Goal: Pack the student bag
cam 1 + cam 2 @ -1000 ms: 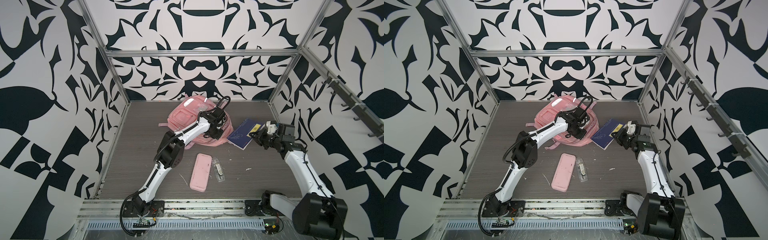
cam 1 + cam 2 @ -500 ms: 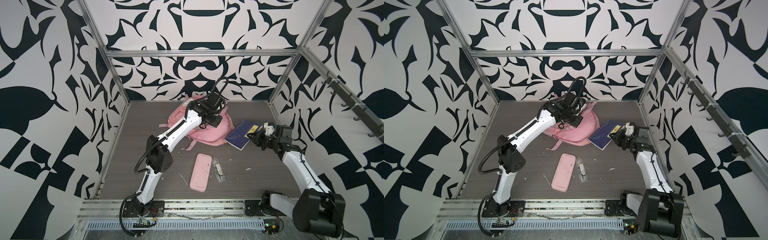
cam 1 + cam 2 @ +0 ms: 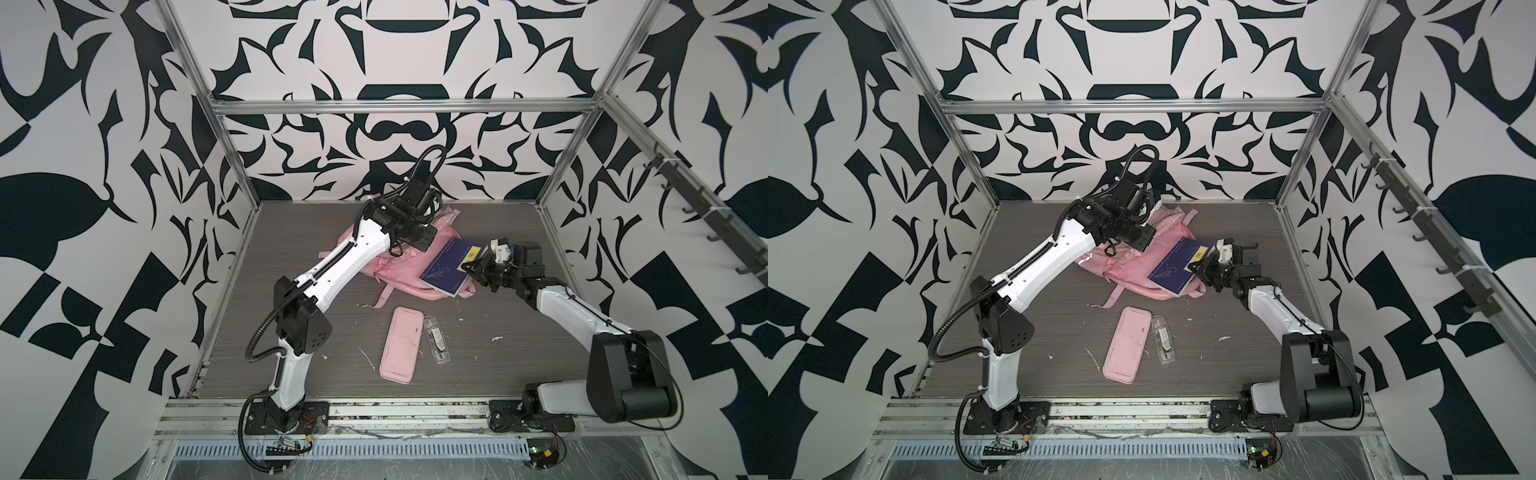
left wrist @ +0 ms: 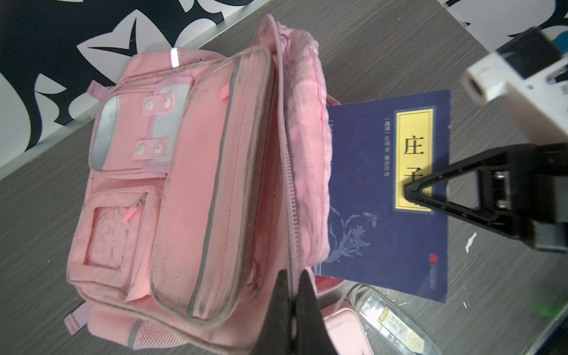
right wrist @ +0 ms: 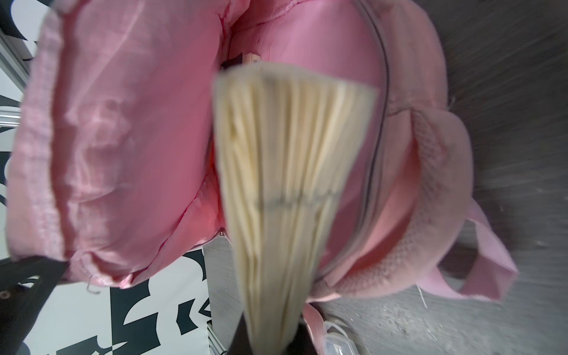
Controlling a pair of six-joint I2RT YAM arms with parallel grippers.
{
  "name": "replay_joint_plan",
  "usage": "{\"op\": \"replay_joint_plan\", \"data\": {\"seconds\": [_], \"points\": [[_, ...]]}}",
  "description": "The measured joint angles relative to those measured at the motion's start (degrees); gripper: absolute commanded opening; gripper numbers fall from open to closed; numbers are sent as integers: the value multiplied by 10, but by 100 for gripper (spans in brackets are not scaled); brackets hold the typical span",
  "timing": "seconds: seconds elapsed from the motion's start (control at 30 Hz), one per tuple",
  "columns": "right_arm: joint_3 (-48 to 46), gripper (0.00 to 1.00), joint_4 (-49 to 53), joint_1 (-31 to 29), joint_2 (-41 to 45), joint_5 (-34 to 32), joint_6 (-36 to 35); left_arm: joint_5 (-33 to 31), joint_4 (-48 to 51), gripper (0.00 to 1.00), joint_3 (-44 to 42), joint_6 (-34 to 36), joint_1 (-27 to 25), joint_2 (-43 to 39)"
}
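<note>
A: Where's the bag (image 4: 184,190)?

B: Lying on the bench (image 3: 498,332), pockets up, main zip undone. The left end effector (image 4: 294,285) is clenched on the zip edge of its mouth, holding that lip up.

A: And the right one?

B: The right end effector (image 4: 415,192) is clamped on a blue book (image 4: 378,246). The book's far edge sits just under the bag's loose lining at the mouth.

A: How will the bag handle?

B: I'd judge it light and limp. It's thin fabric with no frame showing, so the mouth would likely sag shut if released. The zip tape looks like the firmest line to pinch, while the lining beside it looks slick and would bunch. The book is a paperback with its pages fanning in the right wrist view, so it may snag that lining.

A: Anything else?

B: 2 things near the bag's loose strap, apart from it: a pencil case (image 3: 401,345) and a clear case (image 3: 436,345), just beside each other.
</note>
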State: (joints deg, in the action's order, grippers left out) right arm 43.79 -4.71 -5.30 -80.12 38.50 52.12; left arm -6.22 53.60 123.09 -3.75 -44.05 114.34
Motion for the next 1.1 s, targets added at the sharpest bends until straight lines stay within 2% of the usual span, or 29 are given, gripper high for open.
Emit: {"op": "replay_joint_plan", "data": {"seconds": [0.53, 0.83, 1.1], "points": [[117, 0, -153, -86, -181, -31, 95, 28, -7, 0, -9, -19, 22, -16], [167, 0, -267, -124, -300, -42, 181, 36, -7, 0, -9, -23, 22, -16], [236, 0, -297, -162, -363, -55, 215, 40, -7, 0, -9, -23, 22, -16]]}}
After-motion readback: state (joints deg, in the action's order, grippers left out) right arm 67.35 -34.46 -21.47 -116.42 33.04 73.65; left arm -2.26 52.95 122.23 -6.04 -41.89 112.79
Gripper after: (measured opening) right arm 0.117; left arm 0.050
